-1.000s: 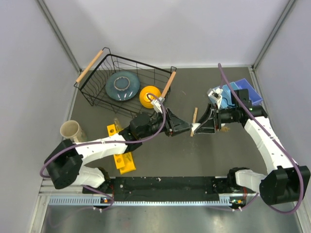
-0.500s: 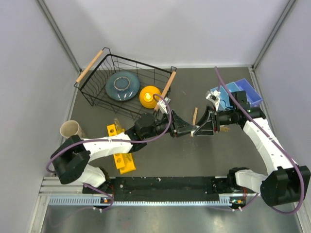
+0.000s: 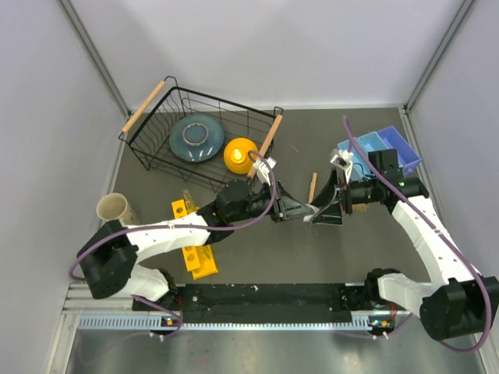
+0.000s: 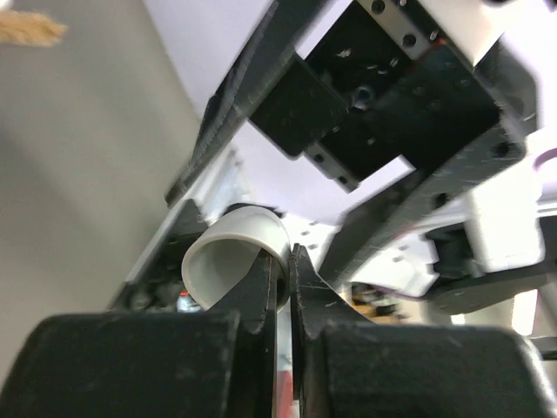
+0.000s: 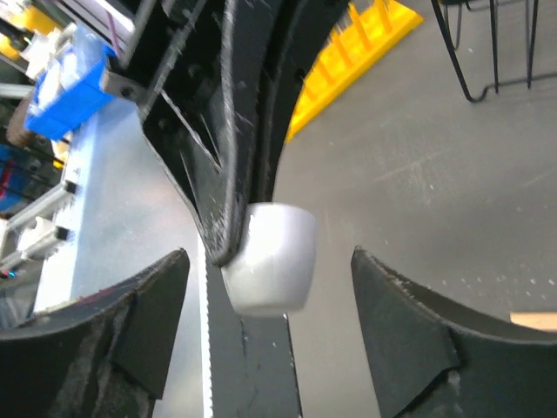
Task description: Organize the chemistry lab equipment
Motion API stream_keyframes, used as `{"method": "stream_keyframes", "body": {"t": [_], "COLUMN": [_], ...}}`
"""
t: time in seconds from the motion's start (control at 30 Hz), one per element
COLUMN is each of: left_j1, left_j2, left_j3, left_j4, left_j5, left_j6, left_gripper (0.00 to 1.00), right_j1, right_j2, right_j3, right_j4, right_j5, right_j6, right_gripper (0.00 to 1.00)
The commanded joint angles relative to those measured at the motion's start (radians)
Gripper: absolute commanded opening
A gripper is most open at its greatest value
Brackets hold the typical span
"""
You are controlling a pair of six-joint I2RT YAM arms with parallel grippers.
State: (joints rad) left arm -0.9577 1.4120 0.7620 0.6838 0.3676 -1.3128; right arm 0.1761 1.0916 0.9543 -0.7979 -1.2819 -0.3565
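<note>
Handover check: left gripper (image 4: 284,261) is clamping the rim wall of the small white cup (image 5: 270,257), right gripper (image 5: 268,292) is sitting spread wide around it, not touching, so I'd be backing right straight out without clipping the cup.

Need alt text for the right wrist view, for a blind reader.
The left gripper pinches the rim of a small white cup, which sits untouched between the open fingers of the right gripper. A yellow rack lies behind.
</note>
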Motion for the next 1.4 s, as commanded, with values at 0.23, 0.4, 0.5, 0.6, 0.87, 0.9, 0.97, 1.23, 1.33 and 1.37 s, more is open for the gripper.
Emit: {"method": "stream_keyframes", "body": {"t": [0.23,0.4,0.5,0.6,0.87,0.9,0.97,1.23,1.33,1.37], "left_j1": [-0.024,-0.120,-0.280,-0.408,-0.524,-0.529,-0.530,-0.530,-0.530,-0.530], "left_j2": [-0.372,-0.530,-0.559,-0.538,-0.352,-0.341,-0.317,-0.298,-0.292,-0.292], "left_j3": [0.080,0.031,0.010,-0.016,-0.018,-0.007,0.005,0.013,0.017,0.019], "left_j4": [-0.782,-0.852,-0.839,-0.816,-0.702,-0.695,-0.691,-0.656,-0.653,-0.655], "left_j5": [-0.106,-0.281,-0.414,-0.542,-0.875,-0.887,-0.900,-0.863,-0.843,-0.835], "left_j6": [0.921,1.234,1.479,1.714,2.052,2.061,2.074,2.043,2.019,2.011], "left_gripper": [0.00,0.00,0.00,0.00,0.00,0.00,0.00,0.00,0.00,0.00], "right_j1": [0.010,0.026,0.075,0.128,0.403,0.422,0.457,0.592,0.625,0.644], "right_j2": [-0.085,-0.013,0.039,0.077,0.123,0.139,0.151,0.223,0.264,0.284], "right_j3": [0.098,0.176,0.253,0.337,0.475,0.478,0.486,0.544,0.598,0.610], "right_j4": [-0.201,-0.259,-0.267,-0.276,-0.290,-0.291,-0.293,-0.291,-0.291,-0.291], "right_j5": [0.194,0.214,0.291,0.370,0.708,0.743,0.801,0.911,0.911,0.923], "right_j6": [-0.234,-0.188,-0.121,-0.067,-0.047,-0.044,-0.042,-0.029,-0.015,-0.012], "right_gripper": [0.99,0.99,0.98,0.97,0.88,0.83,0.72,0.66,0.66,0.66]}}
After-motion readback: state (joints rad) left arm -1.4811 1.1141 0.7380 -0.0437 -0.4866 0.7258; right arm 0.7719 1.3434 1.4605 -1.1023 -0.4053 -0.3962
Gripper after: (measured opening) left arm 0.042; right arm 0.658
